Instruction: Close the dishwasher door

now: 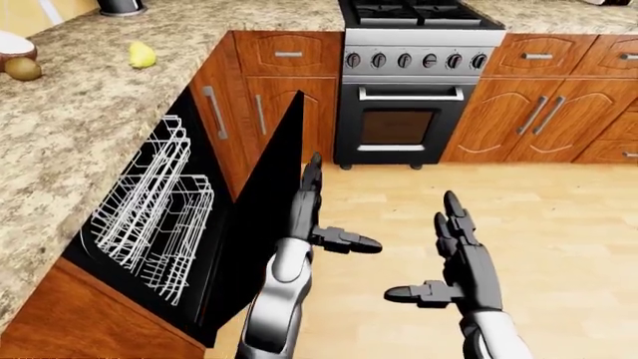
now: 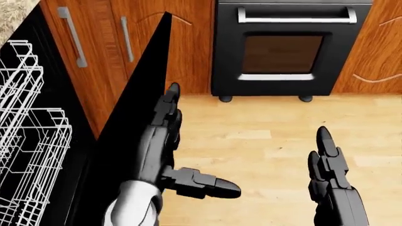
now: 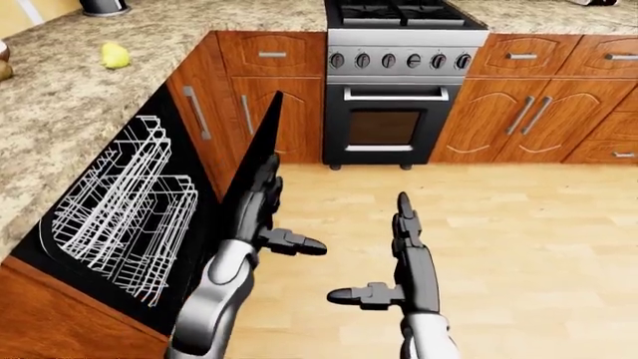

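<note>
The black dishwasher door (image 1: 261, 217) stands partly raised at the left of the left-eye view, its edge running up to about the middle. Behind it the dishwasher cavity shows white wire racks (image 1: 149, 209). My left hand (image 1: 317, 213) is open, its fingers laid flat against the outer face of the door, thumb sticking out to the right. It also shows in the head view (image 2: 171, 141). My right hand (image 1: 454, 250) is open and empty over the wooden floor, apart from the door.
A granite counter (image 1: 90, 112) runs along the left, with a yellow fruit (image 1: 141, 54) and a kiwi (image 1: 22, 69) on it. A black and steel stove (image 1: 413, 82) stands at the top middle. Wooden cabinets (image 1: 548, 112) flank it. Wood floor (image 1: 559, 224) lies at the right.
</note>
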Controlling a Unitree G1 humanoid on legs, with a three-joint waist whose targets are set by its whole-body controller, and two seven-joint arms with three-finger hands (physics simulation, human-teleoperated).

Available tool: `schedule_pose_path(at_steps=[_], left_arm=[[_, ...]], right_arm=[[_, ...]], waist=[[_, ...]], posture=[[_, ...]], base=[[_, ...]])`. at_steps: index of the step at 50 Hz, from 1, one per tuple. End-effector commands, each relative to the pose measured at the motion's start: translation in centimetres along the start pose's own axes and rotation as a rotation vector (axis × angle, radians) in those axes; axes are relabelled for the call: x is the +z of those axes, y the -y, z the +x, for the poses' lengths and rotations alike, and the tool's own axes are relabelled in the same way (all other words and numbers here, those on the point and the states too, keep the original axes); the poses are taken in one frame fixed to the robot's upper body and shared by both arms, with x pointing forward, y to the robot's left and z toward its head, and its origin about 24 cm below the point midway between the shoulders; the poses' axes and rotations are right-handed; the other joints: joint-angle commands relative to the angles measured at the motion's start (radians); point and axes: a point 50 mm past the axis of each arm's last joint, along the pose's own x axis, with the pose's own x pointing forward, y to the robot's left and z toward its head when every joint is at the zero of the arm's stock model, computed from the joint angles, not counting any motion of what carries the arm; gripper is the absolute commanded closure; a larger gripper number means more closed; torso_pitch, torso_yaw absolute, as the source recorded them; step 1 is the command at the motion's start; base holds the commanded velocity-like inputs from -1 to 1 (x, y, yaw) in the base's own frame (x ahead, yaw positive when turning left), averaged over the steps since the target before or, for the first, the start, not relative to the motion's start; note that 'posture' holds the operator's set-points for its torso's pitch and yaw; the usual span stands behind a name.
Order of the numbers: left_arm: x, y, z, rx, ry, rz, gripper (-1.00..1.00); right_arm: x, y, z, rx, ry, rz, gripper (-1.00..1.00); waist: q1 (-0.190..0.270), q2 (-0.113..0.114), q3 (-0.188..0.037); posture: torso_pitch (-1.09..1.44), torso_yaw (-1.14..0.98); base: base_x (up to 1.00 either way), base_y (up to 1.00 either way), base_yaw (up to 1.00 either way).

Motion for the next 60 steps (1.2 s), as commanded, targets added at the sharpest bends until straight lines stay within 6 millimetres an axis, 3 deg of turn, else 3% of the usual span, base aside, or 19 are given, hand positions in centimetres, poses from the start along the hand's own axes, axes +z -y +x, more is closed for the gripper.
schedule_pose_path(at_steps=[1,7,12,19,24,34,44,60], left_arm=[[0.6,0.4,1.3,-0.002,0.058,-0.025,-1.0],[-3.0,1.3,4.5,-0.019,-0.049,-0.028,-1.0],[-6.1,2.7,5.2,-0.042,-0.123,-0.031,-1.0],[-10.9,5.0,3.6,-0.087,-0.206,0.003,-1.0],[-14.3,4.3,1.4,-0.083,-0.299,0.011,-1.0],[-18.7,3.3,-2.9,-0.103,-0.415,0.09,-1.0],[-21.1,-0.8,-4.8,-0.001,-0.573,0.13,-1.0],[-20.1,-3.6,-3.5,0.055,-0.536,0.121,-1.0]], right_arm=[[1.5,0.0,-0.1,0.003,0.088,-0.002,-1.0],[1.5,0.0,-0.1,0.002,0.091,-0.001,-1.0],[1.5,0.0,-0.1,0.001,0.091,-0.001,-1.0],[1.5,0.1,-0.3,0.001,0.091,0.0,-1.0],[1.5,0.1,-0.4,0.0,0.092,0.002,-1.0],[1.7,-0.1,-0.2,0.006,0.095,-0.001,-1.0],[2.1,-0.3,0.0,0.011,0.097,-0.005,-1.0],[2.0,-0.2,-0.2,0.009,0.099,-0.004,-1.0]], waist=[[0.001,-0.006,-0.015],[0.0,-0.012,-0.018],[-0.001,-0.017,-0.021],[-0.003,-0.024,-0.024],[-0.008,-0.026,-0.025],[-0.011,-0.017,-0.021],[-0.015,-0.008,-0.02],[-0.015,0.003,-0.025]], posture=[[0.0,0.0],[0.0,0.0],[0.0,0.0],[0.0,0.0],[0.0,0.0],[0.0,0.0],[0.0,0.0],[0.0,0.0]], base=[[0.0,0.0,0.0],[0.0,0.0,0.0],[0.0,0.0,0.0],[0.0,0.0,0.0],[0.0,0.0,0.0],[0.0,0.0,0.0],[0.0,0.0,0.0],[0.0,0.0,0.0]])
